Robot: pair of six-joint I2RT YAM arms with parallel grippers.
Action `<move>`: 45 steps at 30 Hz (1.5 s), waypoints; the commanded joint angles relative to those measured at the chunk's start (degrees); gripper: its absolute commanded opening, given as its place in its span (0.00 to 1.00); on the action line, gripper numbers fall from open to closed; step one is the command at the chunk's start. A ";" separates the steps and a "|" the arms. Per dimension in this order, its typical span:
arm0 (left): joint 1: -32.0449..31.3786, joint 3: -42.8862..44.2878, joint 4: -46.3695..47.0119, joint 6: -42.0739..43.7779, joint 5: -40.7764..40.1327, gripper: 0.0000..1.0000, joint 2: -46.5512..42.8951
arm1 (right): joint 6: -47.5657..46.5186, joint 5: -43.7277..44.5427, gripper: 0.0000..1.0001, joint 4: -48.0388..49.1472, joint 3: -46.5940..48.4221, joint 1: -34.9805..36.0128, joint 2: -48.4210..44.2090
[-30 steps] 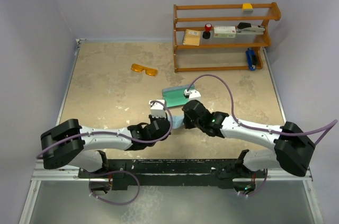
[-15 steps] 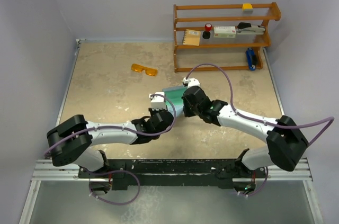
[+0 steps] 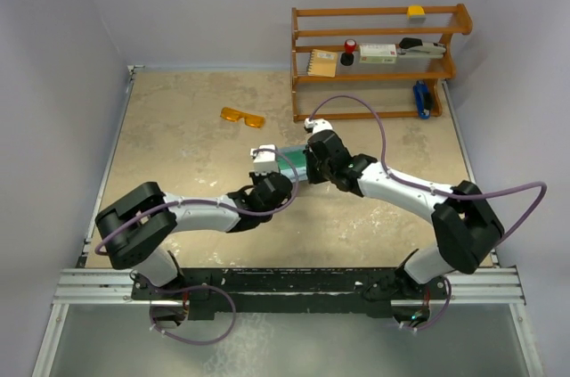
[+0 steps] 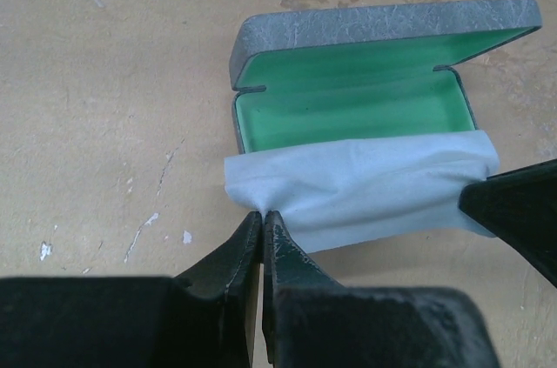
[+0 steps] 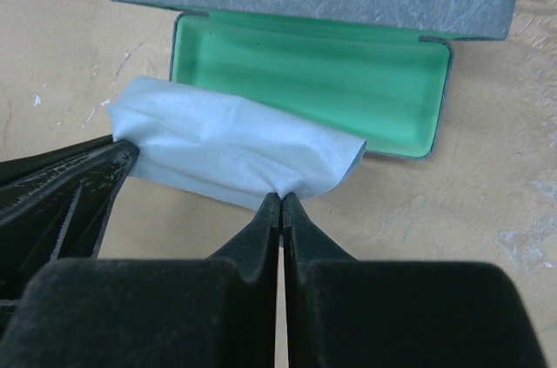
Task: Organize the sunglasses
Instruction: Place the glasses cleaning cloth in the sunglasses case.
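Your left end effector (image 4: 261, 216) and right end effector (image 5: 280, 198) each pinch tight one end of the blue cloth (image 4: 365, 185) over the open case's (image 4: 348, 98) near rim.

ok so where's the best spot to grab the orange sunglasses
Probably the bridge in the middle of the sunglasses, coming straight down: they lie low on the table, long front running roughly left-right, so pinch across its thin depth.

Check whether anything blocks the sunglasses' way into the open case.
Yes: the light blue cloth, pinched at its ends by the left gripper and right gripper, hangs across the near rim of the open case, covering part of its green lining. The sunglasses lie apart, back-left of it.
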 commanded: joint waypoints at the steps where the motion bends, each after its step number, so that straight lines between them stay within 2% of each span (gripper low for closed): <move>1: 0.93 3.85 3.78 2.66 -0.48 0.00 2.16 | -2.13 -0.39 0.00 1.32 3.63 -1.44 0.94; 18: 3.71 9.17 5.84 5.78 0.93 0.00 7.37 | -3.88 -2.71 0.00 2.74 7.09 -5.78 6.41; 45: 5.77 11.93 7.58 7.71 1.52 0.00 10.67 | -4.45 -3.80 0.00 4.56 10.96 -8.57 10.74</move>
